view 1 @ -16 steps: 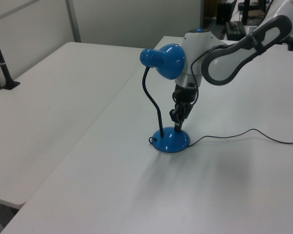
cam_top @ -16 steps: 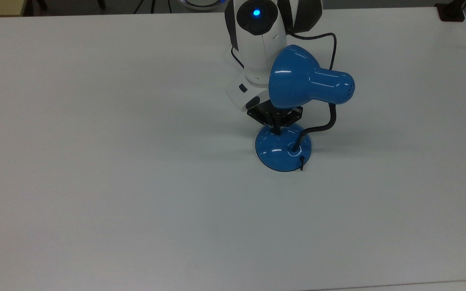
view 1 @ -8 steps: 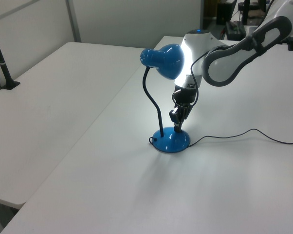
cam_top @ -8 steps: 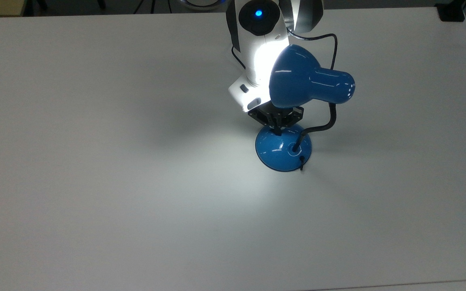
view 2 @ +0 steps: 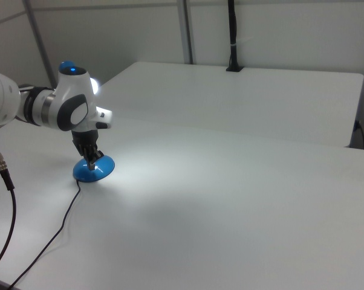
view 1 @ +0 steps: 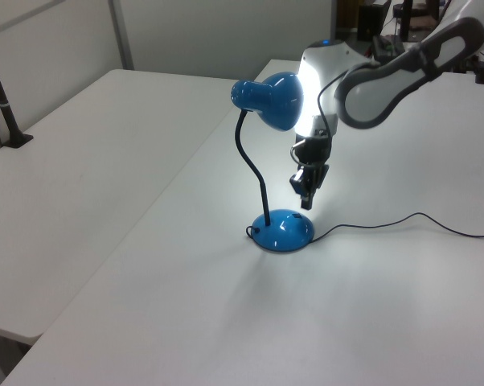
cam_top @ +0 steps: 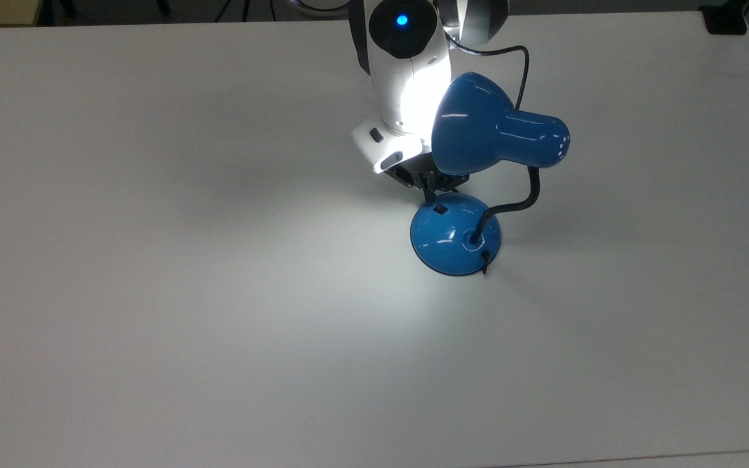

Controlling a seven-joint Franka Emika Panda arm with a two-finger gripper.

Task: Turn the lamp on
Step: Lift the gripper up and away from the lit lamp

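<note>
The blue lamp stands at mid-table and is lit: its bell shade (cam_top: 478, 127) throws a bright pool on the white tabletop and onto my arm's white wrist. The black gooseneck (cam_top: 517, 205) bends down into the domed blue base (cam_top: 452, 240), where the small black switch (cam_top: 440, 209) shows uncovered. My gripper (cam_top: 428, 190) hangs just above the base's far rim, fingers shut and holding nothing. In the left view the gripper (view 1: 306, 199) floats clear above the base (view 1: 284, 232), beside the shade (view 1: 270, 98). The right view shows the gripper (view 2: 92, 161) over the base (view 2: 92, 171).
The lamp's black cord (view 1: 403, 219) trails across the white table toward the left view's right; in the right view the cord (view 2: 49, 241) runs to the near edge. A black post (view 1: 5, 112) stands clamped on the neighbouring table.
The lamp went from dark to lit. My gripper, which was pressing on the base's switch, has lifted off and drawn back toward the top view's upper left, uncovering the switch.
</note>
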